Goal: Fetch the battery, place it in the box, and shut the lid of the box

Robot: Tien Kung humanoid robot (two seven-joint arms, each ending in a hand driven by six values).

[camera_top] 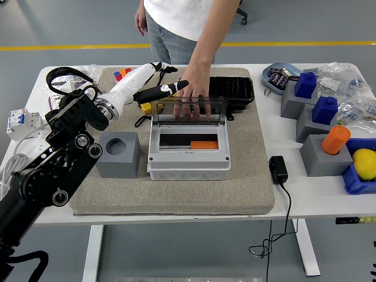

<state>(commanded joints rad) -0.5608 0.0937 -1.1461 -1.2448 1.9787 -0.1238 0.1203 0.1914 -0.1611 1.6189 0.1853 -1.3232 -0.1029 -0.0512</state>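
– Black and white, that left arm is coming in from the left edge; what is its hand doing?

– The left hand point(157, 86) is hovering just behind the box's upper left corner, its fingers stretched out and relaxed, grasping nothing. One fingertip is pointing toward the person's hand point(192, 101).

– And where is the battery lying against it?

– The orange battery point(204, 144) is lying flat inside the grey box point(188, 154), in the right part of the dark recess, below and to the right of the robot's hand and well apart from it.

– Is the lid standing up?

– The clear lid point(189, 110) is standing raised at the box's back edge, and the person's fingers are reaching down behind it, their tips near its bottom. The robot's fingers are sitting just above and behind the left part of that lid; whether they are touching it, I cannot tell.

– What is sitting around the box?

– A grey block with a round hole point(119, 154) is sitting just left of the box on the beige mat point(252, 191). A black tray point(236, 88) is lying behind the lid. Farther right, on the white table point(317, 197), a black adapter point(278, 169) is lying beside the mat, and an orange cylinder point(335, 139) is standing on a grey block. The right arm is not showing.
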